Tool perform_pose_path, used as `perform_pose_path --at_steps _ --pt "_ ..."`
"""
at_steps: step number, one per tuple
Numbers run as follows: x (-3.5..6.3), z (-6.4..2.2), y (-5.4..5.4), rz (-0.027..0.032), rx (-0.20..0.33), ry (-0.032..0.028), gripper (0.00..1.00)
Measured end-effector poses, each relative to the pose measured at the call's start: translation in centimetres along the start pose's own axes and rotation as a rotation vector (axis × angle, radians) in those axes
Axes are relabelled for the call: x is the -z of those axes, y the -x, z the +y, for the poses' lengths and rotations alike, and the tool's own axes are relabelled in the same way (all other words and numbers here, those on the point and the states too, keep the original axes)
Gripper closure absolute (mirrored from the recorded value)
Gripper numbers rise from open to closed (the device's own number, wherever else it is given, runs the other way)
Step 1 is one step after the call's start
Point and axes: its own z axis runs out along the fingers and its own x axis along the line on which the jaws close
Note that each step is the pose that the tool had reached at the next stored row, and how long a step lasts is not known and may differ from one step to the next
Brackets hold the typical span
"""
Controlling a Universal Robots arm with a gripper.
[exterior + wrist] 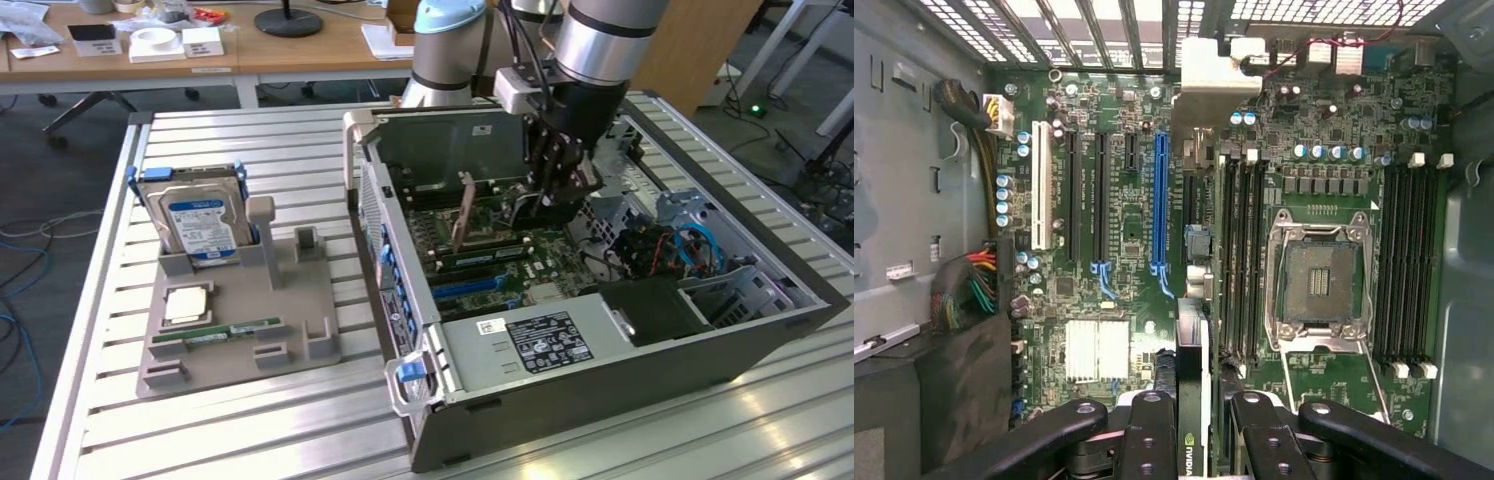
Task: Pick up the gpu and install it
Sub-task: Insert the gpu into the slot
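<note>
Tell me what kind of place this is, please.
Probably a robotics lab or test workshop: a robot arm reaches into an open PC case on a slatted metal table, a hard drive stands in a grey fixture beside it, and office desks stand behind.

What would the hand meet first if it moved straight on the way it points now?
Probably the motherboard, through the gpu that the hand holds: the gpu's lower edge hangs between the blue slot and the memory slots. How near is unclear.

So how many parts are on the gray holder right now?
3: hard drive upright at the holder's far end, CPU flat mid-way, RAM stick nearest the camera. None seem hidden.
</note>
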Motion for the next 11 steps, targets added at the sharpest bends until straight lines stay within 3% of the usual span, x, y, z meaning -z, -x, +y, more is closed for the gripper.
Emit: perform_pose_path --at_steps 11 --pt "-0.92 0.19 -0.02 0.0 0.0 -0.002 0.74"
